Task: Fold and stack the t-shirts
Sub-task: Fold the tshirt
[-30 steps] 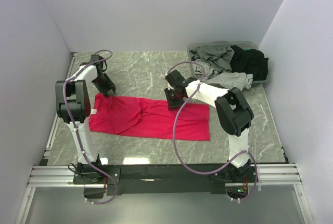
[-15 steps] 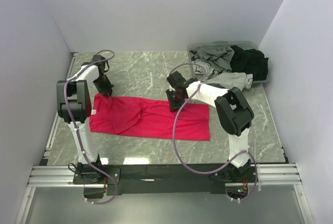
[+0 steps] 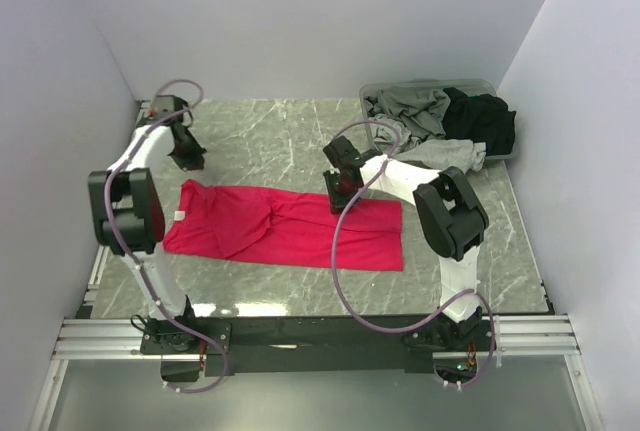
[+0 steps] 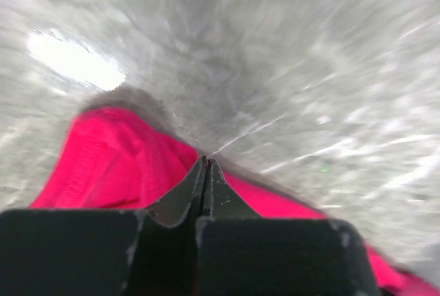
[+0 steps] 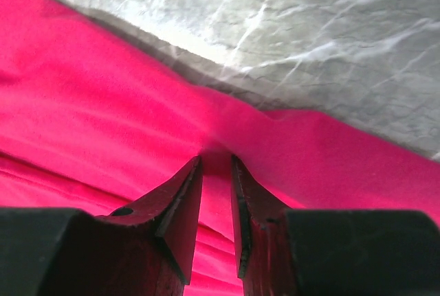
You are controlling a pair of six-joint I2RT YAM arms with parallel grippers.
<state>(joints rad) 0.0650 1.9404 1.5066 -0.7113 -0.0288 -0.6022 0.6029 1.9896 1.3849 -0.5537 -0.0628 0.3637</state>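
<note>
We think the job has only just begun. On the left, the left pincer [image 3: 191, 161] is clenched with nothing in it. It hangs over the bare tabletop [image 3: 260, 136], just past the far left corner of the red shirt [image 3: 285, 226]. That shirt lies flat in a long strip across the middle of the tabletop. It may be folded once, but we cannot be sure, and it is not a neat small bundle yet. The right pincer [image 3: 343, 194] sits on the far edge of the red shirt. It looks like it is part open and not pinching any cloth there. On the far right, the grey shirt [image 3: 410, 106] and the black shirt [image 3: 487, 121] lie crumpled in the tub [image 3: 476, 82]. They still need folding, and no stack has been started. Compared with a second ago, the left arm has swung out to the left and its pincer has come off the shirt corner. The left end of the shirt has slid a bit to the left. The right pincer has hardly moved.
</note>
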